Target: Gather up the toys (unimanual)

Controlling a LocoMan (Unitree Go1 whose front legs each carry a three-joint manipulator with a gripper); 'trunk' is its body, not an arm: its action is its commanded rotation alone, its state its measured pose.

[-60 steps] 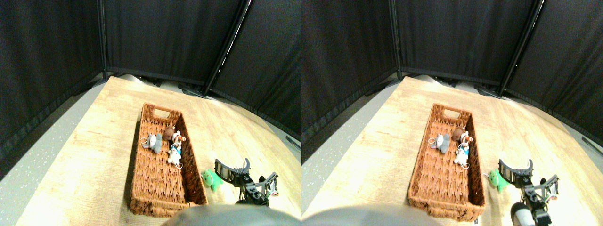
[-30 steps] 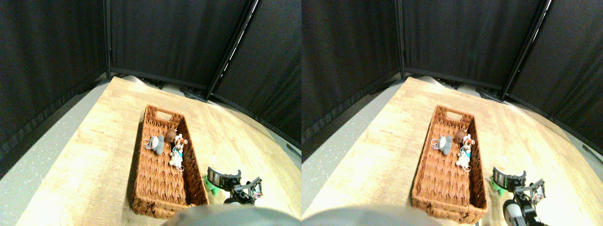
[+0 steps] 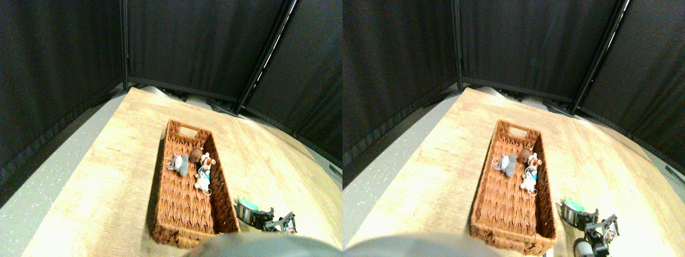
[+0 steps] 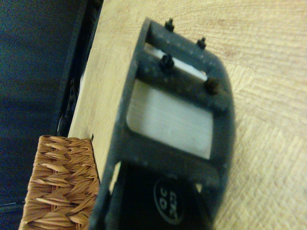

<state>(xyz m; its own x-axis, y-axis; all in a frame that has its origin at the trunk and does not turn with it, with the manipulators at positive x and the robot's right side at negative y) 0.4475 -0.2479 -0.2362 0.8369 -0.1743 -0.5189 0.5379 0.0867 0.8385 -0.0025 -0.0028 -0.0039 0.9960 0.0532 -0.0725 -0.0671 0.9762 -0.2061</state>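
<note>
**Gripper down beside the mint green toy, 3 toys in the basket**

Black curtain panels (image 3: 64, 59) on dark poles close off the far side, and a speckled grey floor (image 3: 37, 184) runs along the left of the wooden board (image 3: 118, 160) that everything stands on. The board's light grain also fills most of the wrist view. Nothing lies on the board between the basket and the curtains.

The right gripper (image 3: 265, 220) sits low at the bottom right of the stereo view, just off the basket's near right corner. One dark open-frame jaw stands against the mint green toy (image 3: 248, 204), which lies on the board just outside the basket's right wall; only the toy's top shows above the jaw, which hides the rest. Whether the jaws are open, closed or gripping the toy cannot be told: the wrist view shows only 1 jaw frame with a pale grey-white surface seen through it, and a corner of wicker beside it.

The brown wicker basket (image 3: 160, 214) is long and rectangular, with a cut-out handle at its far end. It holds 3 toys, all in the far half: a grey toy (image 3: 178, 165) toward the left wall, a brown toy (image 3: 195, 156) just beyond it, and a white-with-blue toy (image 3: 203, 176) along the right wall, touching or nearly touching the brown one. The near half of the basket shows bare weave.
</note>
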